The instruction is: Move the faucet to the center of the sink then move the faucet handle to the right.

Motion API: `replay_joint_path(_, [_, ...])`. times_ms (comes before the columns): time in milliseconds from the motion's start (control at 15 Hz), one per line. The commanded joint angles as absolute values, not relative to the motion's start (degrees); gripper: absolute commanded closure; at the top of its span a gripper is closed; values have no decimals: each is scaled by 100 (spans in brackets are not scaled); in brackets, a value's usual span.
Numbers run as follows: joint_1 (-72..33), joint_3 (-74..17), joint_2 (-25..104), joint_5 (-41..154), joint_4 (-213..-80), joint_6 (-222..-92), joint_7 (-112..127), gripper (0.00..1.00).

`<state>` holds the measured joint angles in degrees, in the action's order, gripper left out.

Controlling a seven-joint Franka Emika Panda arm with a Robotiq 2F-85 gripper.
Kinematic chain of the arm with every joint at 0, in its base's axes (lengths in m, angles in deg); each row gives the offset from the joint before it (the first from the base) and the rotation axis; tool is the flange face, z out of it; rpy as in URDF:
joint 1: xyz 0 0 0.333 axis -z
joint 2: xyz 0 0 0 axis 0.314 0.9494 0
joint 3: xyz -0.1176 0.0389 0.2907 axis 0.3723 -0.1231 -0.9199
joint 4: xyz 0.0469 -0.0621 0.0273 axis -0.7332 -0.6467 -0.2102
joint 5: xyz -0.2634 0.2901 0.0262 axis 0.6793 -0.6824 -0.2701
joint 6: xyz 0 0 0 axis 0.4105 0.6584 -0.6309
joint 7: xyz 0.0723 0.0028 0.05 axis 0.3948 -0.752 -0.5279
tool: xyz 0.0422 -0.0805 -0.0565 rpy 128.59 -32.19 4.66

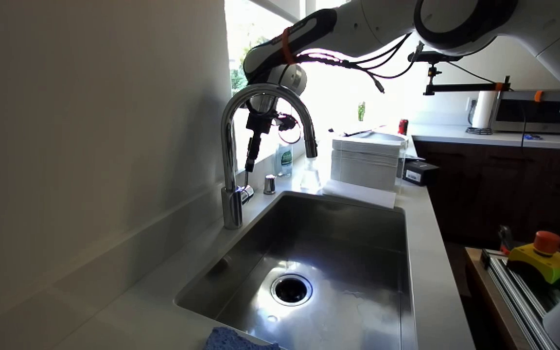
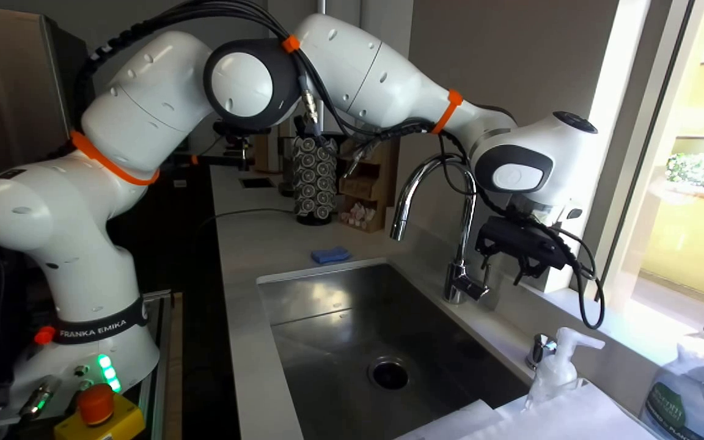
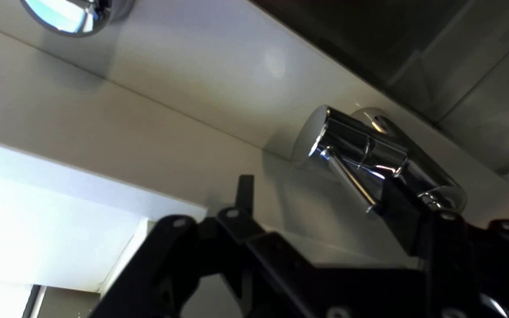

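The chrome faucet (image 1: 228, 155) (image 2: 467, 214) stands upright behind the sink (image 1: 410, 287) (image 2: 266, 280) in both exterior views. Its arched spout (image 1: 310, 141) (image 2: 399, 223) hangs over the sink side. The faucet handle, a short barrel with a thin lever (image 3: 351, 181), sticks out from the faucet's base; it also shows in the exterior views (image 1: 247, 194) (image 2: 471, 287). My gripper (image 3: 318, 183) (image 2: 502, 272) is open above and beside the handle, pointing down. The lever reaches between the fingers, its tip at one finger; I cannot tell whether they touch. The fingers hold nothing.
A chrome cap (image 1: 270, 184) (image 3: 77, 17) and a pump bottle (image 2: 557, 366) stand along the counter. A dish soap bottle (image 2: 688, 385) is by the window. White boxes (image 1: 365, 163) stand past the sink. A blue sponge (image 2: 330, 255) lies at the opposite end. The wall is close behind the faucet.
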<state>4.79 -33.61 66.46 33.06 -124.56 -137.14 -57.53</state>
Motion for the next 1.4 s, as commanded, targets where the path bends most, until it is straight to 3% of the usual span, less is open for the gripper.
replay_joint_path(0, [435,-3403,6825,3351,-12253,-13843,-5576,59])
replay_joint_path(333, [437,-3424,6836,3351,-12240,-13809,-5528,97])
replay_joint_path(400, [439,-3428,6838,3351,-12239,-13804,-5513,99])
replay_joint_path(533, [442,-3431,6836,3352,-12238,-13799,-5489,63])
replay_joint_path(600, [447,-3434,6829,3347,-12242,-13795,-5487,61])
replay_joint_path(1133, [411,-3408,6658,3284,-12329,-13832,-5367,2])
replay_joint_path(1333, [420,-3395,6559,3280,-12399,-13812,-5233,0])
